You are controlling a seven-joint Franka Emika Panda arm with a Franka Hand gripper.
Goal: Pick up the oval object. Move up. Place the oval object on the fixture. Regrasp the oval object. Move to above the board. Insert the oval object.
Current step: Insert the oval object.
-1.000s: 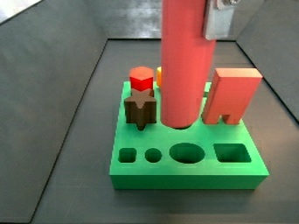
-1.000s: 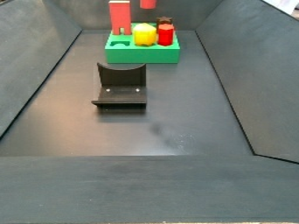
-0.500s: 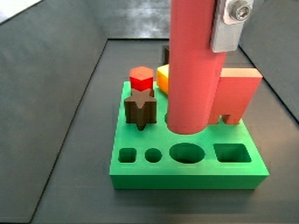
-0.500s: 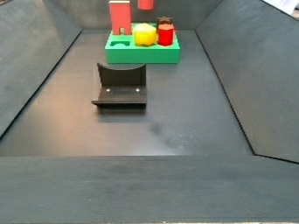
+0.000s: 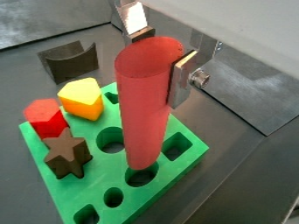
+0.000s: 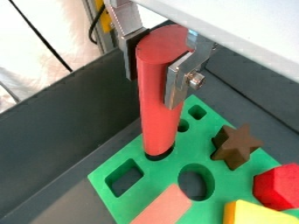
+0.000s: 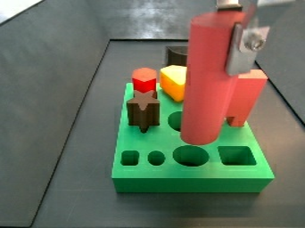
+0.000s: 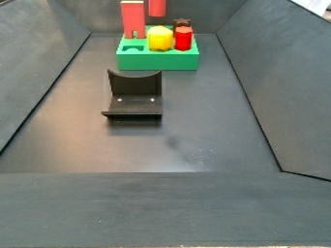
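The oval object [image 7: 208, 80], a long smooth red rod, hangs upright with my gripper [image 7: 229, 37] shut on its upper end. Both wrist views show the silver fingers [image 5: 183, 75] [image 6: 176, 80] clamped on the rod's [image 5: 145, 96] [image 6: 158, 96] sides. Its lower end sits just over the oval hole [image 7: 191, 156] in the green board [image 7: 191, 178]. I cannot tell whether the tip has entered the hole. The dark fixture [image 8: 134, 95] stands on the floor in front of the board [image 8: 158, 60], apart from the gripper [image 5: 158, 54] [image 6: 152, 59].
On the board stand a brown star peg [image 7: 143, 112], a short red hexagonal peg [image 7: 144, 81], a yellow piece [image 7: 174, 85] and a tall salmon-pink block [image 7: 248, 93], all close around the rod. Dark sloping walls [image 8: 39, 87] enclose the floor.
The gripper has carried the rod down and slightly right in the side view, bringing its lower end closer to the oval hole. The pieces on the board have not moved.
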